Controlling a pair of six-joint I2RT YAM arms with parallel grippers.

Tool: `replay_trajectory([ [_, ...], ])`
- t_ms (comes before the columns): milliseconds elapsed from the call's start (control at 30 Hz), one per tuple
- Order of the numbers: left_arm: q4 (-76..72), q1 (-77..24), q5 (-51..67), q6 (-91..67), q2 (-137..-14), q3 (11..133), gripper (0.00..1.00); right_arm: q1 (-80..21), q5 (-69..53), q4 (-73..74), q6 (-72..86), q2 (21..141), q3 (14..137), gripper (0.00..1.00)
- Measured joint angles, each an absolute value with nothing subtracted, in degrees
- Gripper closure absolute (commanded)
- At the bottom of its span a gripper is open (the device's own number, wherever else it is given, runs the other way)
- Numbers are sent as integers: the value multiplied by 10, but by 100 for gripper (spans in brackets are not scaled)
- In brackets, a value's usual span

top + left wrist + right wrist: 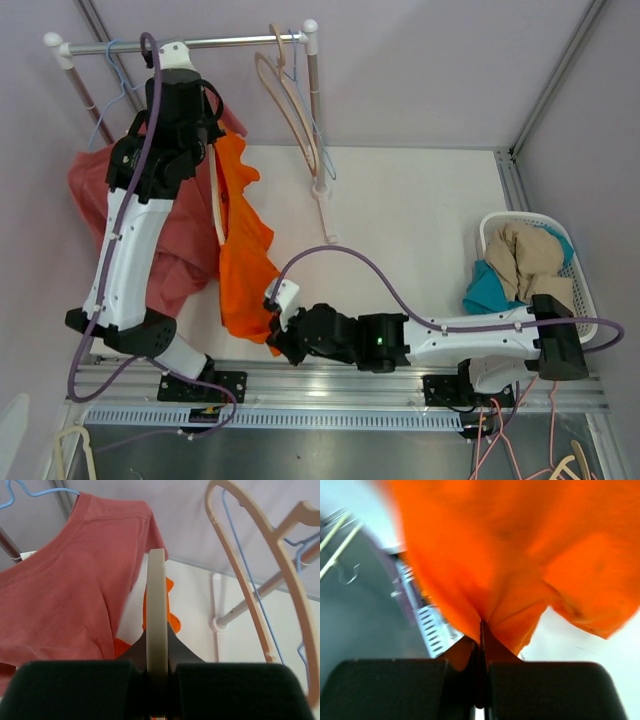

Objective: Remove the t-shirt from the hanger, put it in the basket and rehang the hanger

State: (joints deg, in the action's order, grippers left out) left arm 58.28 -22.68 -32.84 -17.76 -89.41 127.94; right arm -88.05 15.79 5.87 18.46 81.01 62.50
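An orange t-shirt (pixel 245 260) hangs from a cream hanger (pixel 217 200) and trails down towards the table's near edge. My left gripper (pixel 205 140) is up near the rack rail and is shut on the hanger's thin cream edge (pixel 156 605); in the left wrist view (pixel 157 650) a little orange cloth (pixel 170 587) shows behind the hanger. My right gripper (pixel 275 335) is low at the shirt's bottom edge. In the right wrist view (pixel 481 630) its jaws are shut on a pinched fold of the orange cloth (pixel 510 555).
A red t-shirt (pixel 180 240) hangs on a blue hanger left of the orange one (pixel 60 590). Empty cream and blue hangers (pixel 290 100) hang on the rack rail (pixel 220 43). A white basket (pixel 583 285) holding clothes stands at the right.
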Motion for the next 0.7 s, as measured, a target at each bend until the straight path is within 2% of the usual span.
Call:
replay_trajectory([
  [200, 612, -226, -205, -191, -804, 1249, 99, -768, 146, 61, 202, 819, 608, 100],
  [400, 630, -243, -101, -200, -577, 1053, 99, -670, 157, 68, 205, 861, 649, 100],
  [700, 670, -243, 13, -208, -388, 1002, 99, -648, 134, 47, 208, 939, 700, 100],
])
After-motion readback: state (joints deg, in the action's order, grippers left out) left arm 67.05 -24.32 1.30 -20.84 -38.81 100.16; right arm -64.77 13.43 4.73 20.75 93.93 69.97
